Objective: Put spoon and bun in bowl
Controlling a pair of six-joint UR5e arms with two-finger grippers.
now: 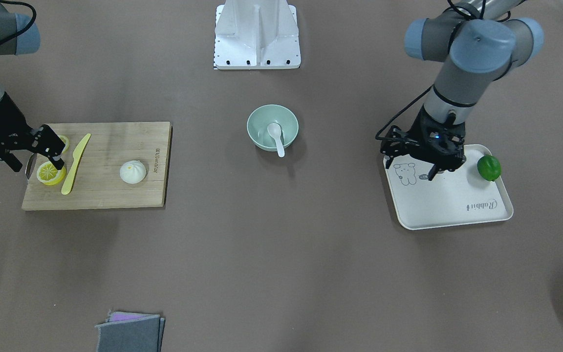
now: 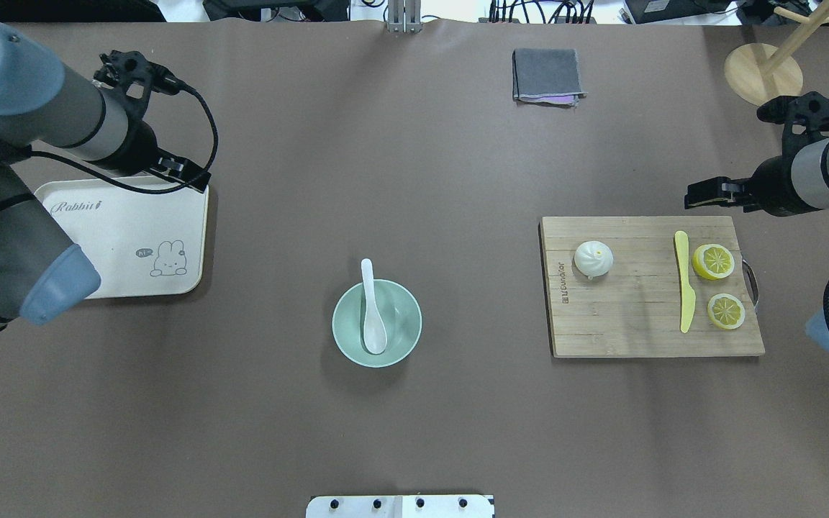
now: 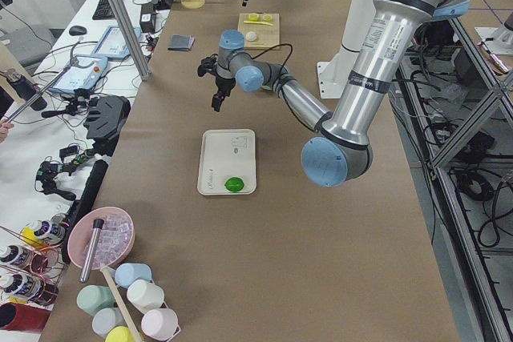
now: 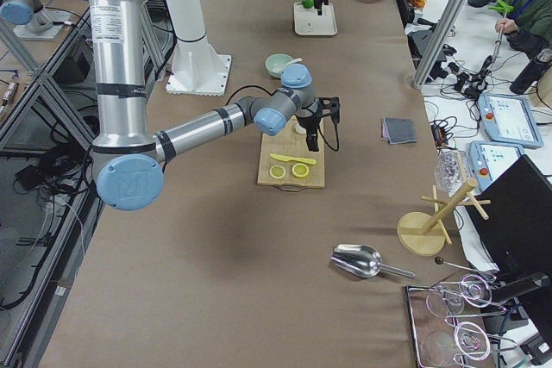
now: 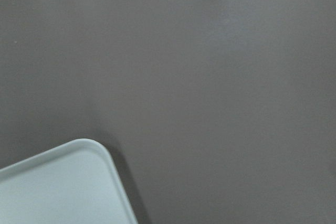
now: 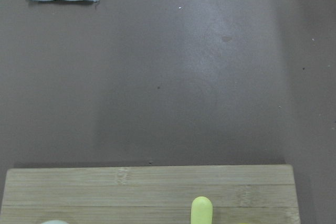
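Grey cloth (image 1: 130,332) lies nearest; spoon (image 1: 276,138) rests in bowl (image 1: 259,122), bun (image 1: 133,172) on board (image 1: 115,146).

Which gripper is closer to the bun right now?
Right. The right gripper hovers near the lemon slices, at one end of the cutting board holding the bun. The left gripper is over the tray, far off beyond the bowl.

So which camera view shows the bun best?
Overhead exterior: the bun sits unobstructed on the wooden board, pleats and yellow dot clear. Front-facing shows it similarly, the dot fainter. Side views show it tiny; right wrist catches only its edge.
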